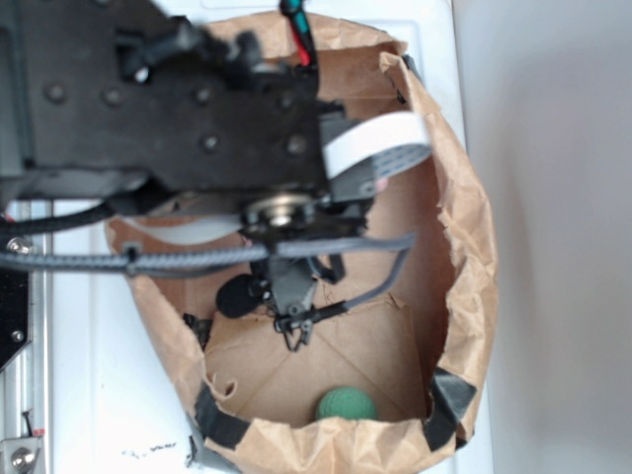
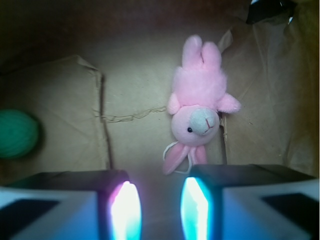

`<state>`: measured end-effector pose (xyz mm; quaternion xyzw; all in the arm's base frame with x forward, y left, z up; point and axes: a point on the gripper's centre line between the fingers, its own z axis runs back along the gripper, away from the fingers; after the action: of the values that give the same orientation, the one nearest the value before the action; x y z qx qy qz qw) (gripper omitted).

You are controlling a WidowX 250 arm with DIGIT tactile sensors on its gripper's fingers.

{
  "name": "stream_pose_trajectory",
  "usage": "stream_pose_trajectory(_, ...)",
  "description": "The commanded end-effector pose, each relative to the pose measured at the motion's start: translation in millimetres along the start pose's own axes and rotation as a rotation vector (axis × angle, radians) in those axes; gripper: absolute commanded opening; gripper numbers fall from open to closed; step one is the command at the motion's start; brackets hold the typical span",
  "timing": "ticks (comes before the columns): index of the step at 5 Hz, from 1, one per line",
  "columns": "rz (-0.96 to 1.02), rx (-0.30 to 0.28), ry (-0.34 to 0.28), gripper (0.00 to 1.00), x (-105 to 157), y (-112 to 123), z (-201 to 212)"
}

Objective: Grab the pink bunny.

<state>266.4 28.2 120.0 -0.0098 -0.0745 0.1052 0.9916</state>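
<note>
The pink bunny [image 2: 199,102] lies flat on the floor of a brown paper bag [image 2: 135,95] in the wrist view, head toward the camera, ears and a white string loop nearest my jaws. My gripper [image 2: 159,210] is open, its two fingers apart with only bare bag floor between them. The bunny sits just beyond and slightly right of the gap, its ears close to the right finger [image 2: 200,207]. In the exterior view the gripper [image 1: 296,331] hangs inside the bag [image 1: 464,247]; the arm hides the bunny there.
A green ball [image 2: 17,134] rests at the left of the bag floor; in the exterior view the same ball [image 1: 346,405] sits near the bag's front wall. Tall crumpled bag walls surround the gripper. A white surface [image 1: 89,346] lies under the bag.
</note>
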Motion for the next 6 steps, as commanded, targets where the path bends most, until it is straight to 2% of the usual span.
stream_pose_trajectory(1, 0.024, -0.012, -0.149, 0.00, 33.7, 10.9, 44.4)
stream_pose_trajectory(2, 0.039, 0.009, -0.167, 1.00, 37.5, 13.7, 35.6)
stream_pose_trajectory(4, 0.041, 0.035, -0.191, 1.00, 40.7, 19.7, 4.6)
stream_pose_trajectory(6, 0.027, 0.071, -0.160, 1.00, 41.2, 29.2, -13.3)
